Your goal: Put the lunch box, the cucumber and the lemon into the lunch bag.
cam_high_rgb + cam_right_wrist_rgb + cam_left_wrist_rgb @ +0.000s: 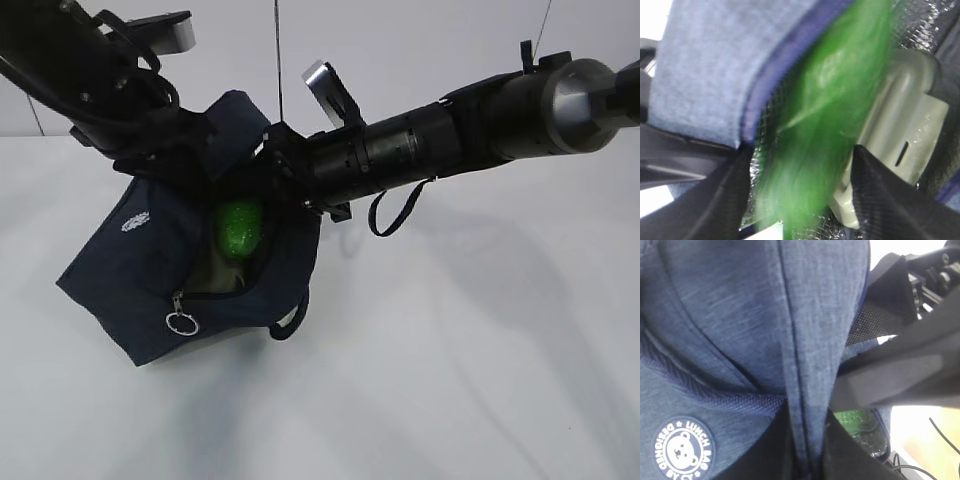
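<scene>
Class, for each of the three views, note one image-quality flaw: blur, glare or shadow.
Right wrist view: the cucumber is motion-smeared. Left wrist view: the lunch bag fills the frame, with blown-out white at the upper right. Exterior view: soft arm shadows fall on the table.

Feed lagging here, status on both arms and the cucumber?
Left end effector pinching lunch bag flap. Cucumber blurred between right fingers, over lunch box. No obstruction.

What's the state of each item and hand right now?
lunch bag: unzipped, flap pinched up by left hand.
cucumber: in the bag opening, between right hand's fingers, blurred.
lunch box: inside bag, lid on.
left hand: shut on bag fabric.
right hand: at bag mouth, grip unclear.
</scene>
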Robot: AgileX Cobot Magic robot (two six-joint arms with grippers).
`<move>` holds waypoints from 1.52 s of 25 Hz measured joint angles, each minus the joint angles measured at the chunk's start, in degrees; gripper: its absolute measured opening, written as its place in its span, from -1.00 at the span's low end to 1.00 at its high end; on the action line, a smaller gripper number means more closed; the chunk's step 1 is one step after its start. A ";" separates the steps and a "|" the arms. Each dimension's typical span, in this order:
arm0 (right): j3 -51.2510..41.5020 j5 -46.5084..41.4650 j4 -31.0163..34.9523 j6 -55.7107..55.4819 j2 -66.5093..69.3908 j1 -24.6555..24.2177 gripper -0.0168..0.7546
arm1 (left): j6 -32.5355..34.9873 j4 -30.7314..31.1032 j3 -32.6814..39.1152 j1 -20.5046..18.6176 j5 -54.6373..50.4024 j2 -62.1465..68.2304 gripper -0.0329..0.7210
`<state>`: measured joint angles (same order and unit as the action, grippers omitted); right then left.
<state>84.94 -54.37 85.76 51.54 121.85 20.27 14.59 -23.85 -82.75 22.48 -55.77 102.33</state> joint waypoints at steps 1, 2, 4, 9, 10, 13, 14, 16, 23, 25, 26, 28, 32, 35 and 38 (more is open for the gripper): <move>0.00 0.00 0.14 0.55 0.00 0.00 0.05 | 0.00 0.00 0.00 0.00 0.00 0.00 -0.86; 0.00 0.00 0.24 1.08 0.00 0.00 0.08 | 0.00 0.00 0.00 0.00 0.08 0.00 -0.86; 0.00 0.00 0.51 1.60 0.00 0.00 0.18 | 0.00 0.00 0.00 0.00 0.08 0.00 -0.86; 0.00 0.00 0.60 2.86 0.00 0.00 0.30 | 0.03 0.00 0.00 -0.07 0.08 0.00 -0.86; 0.00 0.00 0.60 2.89 0.00 0.00 0.30 | 0.03 -0.13 0.00 -0.07 0.08 0.00 -0.86; 0.00 -0.11 0.73 3.04 0.00 0.00 0.31 | 0.13 -0.11 0.00 -0.07 0.08 0.00 -0.86; 0.00 -0.29 0.73 3.04 0.00 0.00 0.31 | 0.13 -0.20 0.00 -0.07 0.08 0.00 -0.86; 0.00 -1.51 0.73 3.18 0.00 0.00 0.31 | 0.13 -0.33 0.00 -0.07 0.08 0.00 -0.86; 0.00 -5.63 -2.75 3.05 -4.61 -2.76 0.31 | 0.78 -3.07 0.00 -2.12 -0.25 -0.13 -0.86; 0.00 -5.73 -5.35 2.12 -6.78 -3.75 0.31 | 1.73 -4.93 0.00 -3.95 -0.36 -0.36 -0.86; 0.00 -5.73 -6.90 1.50 -7.77 -4.11 0.31 | 2.12 -5.76 0.00 -4.81 -0.48 -0.68 -0.86; 0.00 -5.73 -10.18 -0.24 -9.12 -4.69 0.31 | 2.88 -7.26 0.00 -6.89 -1.31 -1.02 -0.86; 0.00 -5.04 -18.03 -4.29 -9.46 -5.03 0.31 | 4.04 -8.62 0.00 -9.96 -2.76 -1.16 -0.86; 0.00 -3.39 -23.87 -7.71 -9.46 -5.03 0.31 | 4.41 -9.06 0.00 -11.73 -3.59 -1.16 -0.86; 0.00 -0.94 -29.38 -11.12 -9.46 -5.03 0.31 | 4.59 -9.20 0.00 -13.41 -4.45 -1.25 -0.86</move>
<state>84.94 -55.31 56.38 40.42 112.39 15.24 19.18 -33.05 -82.75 9.07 -60.22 101.09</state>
